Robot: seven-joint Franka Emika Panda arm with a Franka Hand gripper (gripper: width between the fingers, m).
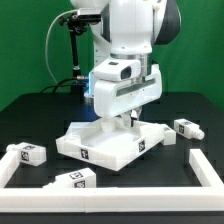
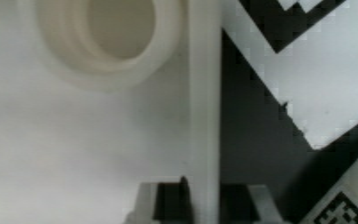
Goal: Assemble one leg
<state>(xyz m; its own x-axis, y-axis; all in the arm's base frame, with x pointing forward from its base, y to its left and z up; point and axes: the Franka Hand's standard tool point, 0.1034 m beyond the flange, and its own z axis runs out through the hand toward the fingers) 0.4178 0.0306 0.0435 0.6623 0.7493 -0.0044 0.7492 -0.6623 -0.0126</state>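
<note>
A big white square panel (image 1: 105, 143) lies in the middle of the black table. My gripper (image 1: 126, 119) is down on its far side. In the wrist view my two fingers (image 2: 167, 203) stand on either side of the panel's upright rim wall (image 2: 202, 100), pressed against it; my gripper (image 2: 204, 190) is shut on that wall. A round hole (image 2: 105, 40) in the panel and a tag marker (image 2: 300, 60) show close by. Four short white legs with tags lie loose: one at the exterior view's left (image 1: 27, 153), one in front (image 1: 76, 178), two at the right (image 1: 186, 128).
A low white fence runs along the front of the table, with a corner at the exterior view's left (image 1: 8, 172) and one at the right (image 1: 206, 166). A black stand with cables (image 1: 72, 50) rises behind the arm.
</note>
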